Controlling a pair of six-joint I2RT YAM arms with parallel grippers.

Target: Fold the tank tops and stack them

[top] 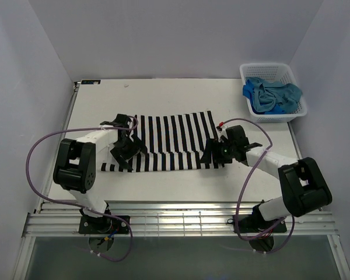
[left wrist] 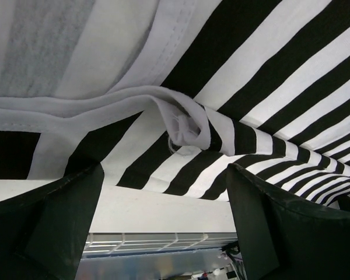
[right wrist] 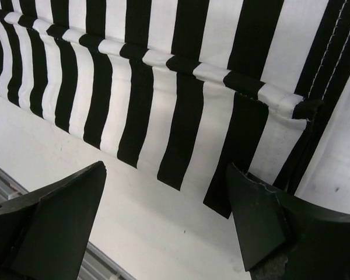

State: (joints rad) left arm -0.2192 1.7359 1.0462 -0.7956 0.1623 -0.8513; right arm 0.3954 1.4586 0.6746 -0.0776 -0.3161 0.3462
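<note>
The black-and-white striped tank top [top: 169, 140] lies flat in the middle of the table, its near part folded over in a band. My left gripper [top: 130, 153] is open and empty over its left end; in the left wrist view the jaws [left wrist: 163, 175] stand wide apart over the cloth's near edge [left wrist: 268, 76], where a white hem is bunched up. My right gripper [top: 213, 154] is open and empty at the right end; its jaws [right wrist: 166, 175] stand wide apart just in front of the folded edge [right wrist: 181, 105]. The teal-blue top [top: 289, 93] and the royal blue top [top: 261, 102] lie crumpled in the basket.
The white lattice basket [top: 265, 66] stands at the back right corner of the white table [top: 163, 93]. A metal rail [top: 181, 221] runs along the near edge by the arm bases. Walls close in on the left, back and right.
</note>
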